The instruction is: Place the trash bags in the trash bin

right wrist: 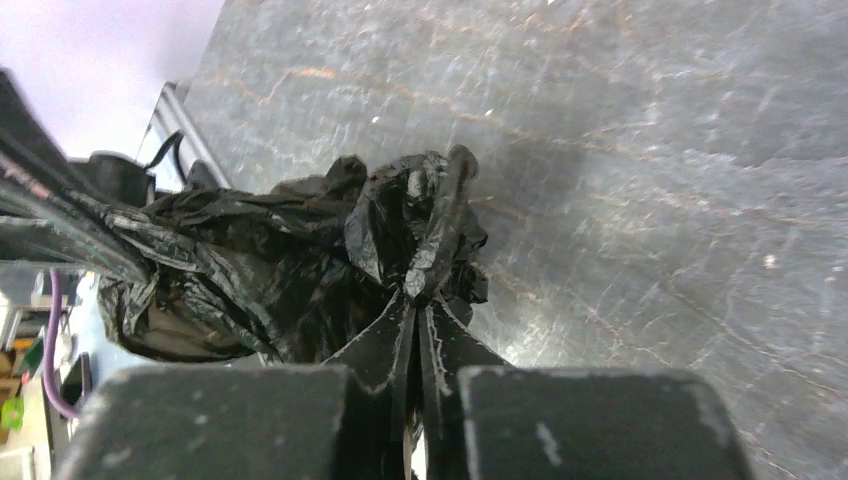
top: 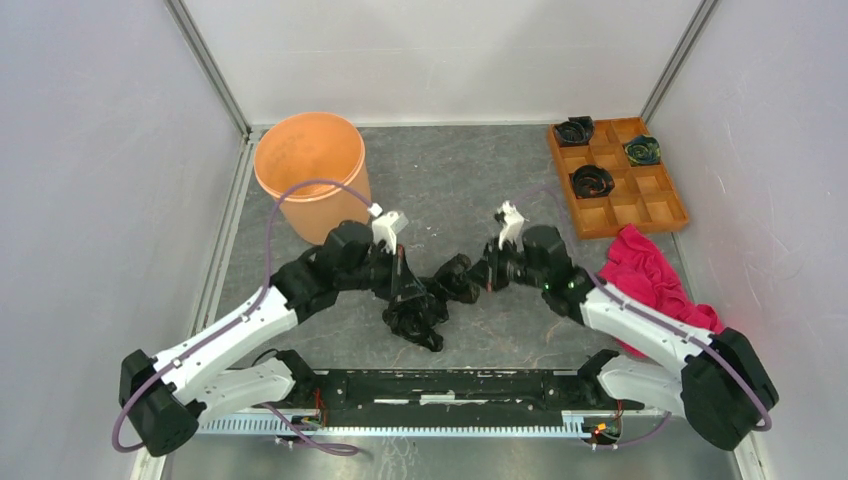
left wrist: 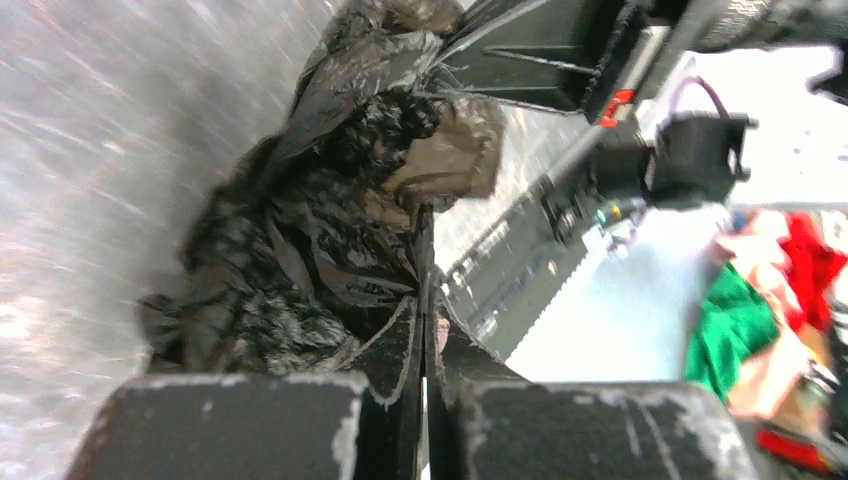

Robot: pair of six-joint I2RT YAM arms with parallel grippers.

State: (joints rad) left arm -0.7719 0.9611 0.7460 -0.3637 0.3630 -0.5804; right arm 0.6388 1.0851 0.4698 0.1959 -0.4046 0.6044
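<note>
Beyond and left of the left gripper (top: 408, 292), the orange trash bin (top: 335, 205) stands on a scratched grey table (top: 450, 170) (white walls (top: 440, 50) enclose it). Its fingers pinch the crumpled black trash bag (top: 420, 318). The right gripper (top: 462, 282) is clamped on it too, and the bag is bunched between both sets of fingertips.

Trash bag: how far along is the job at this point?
Done: both grasps. The left fingers and right fingers are shut on the crumpled black trash bag.
In hand: the bag sits bunched between them near the middle of the table.
Left: the orange bucket at the far left holds nothing black, so the bag must be carried over and put in.
</note>
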